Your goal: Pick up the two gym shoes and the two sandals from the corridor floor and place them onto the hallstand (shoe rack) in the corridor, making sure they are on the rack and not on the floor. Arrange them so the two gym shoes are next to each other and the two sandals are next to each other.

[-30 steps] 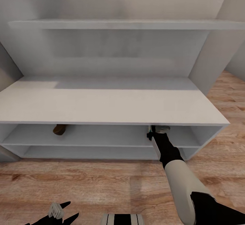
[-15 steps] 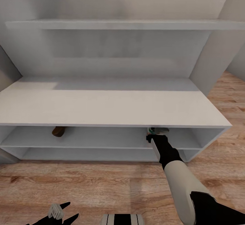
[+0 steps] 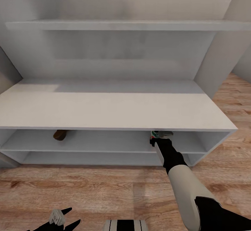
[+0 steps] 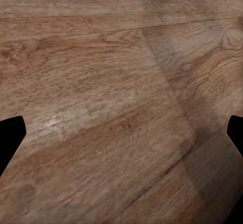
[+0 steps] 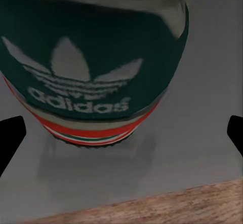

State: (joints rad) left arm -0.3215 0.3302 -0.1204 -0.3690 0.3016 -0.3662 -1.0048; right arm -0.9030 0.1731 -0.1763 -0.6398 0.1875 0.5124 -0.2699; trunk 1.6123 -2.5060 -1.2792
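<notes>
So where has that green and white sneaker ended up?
The gym shoe sits on the upper open shelf of the hallstand, toward the right end under the bench top, just beyond the right arm's jaws; a brown sandal lies far along the same shelf to the left.

the right arm (image 3: pixel 186 189) has a glossy black wrist, a smooth cream-white forearm shell and a black elbow cover. the left gripper (image 3: pixel 61 220) has black pointed fingers round a pale grey hub.
</notes>
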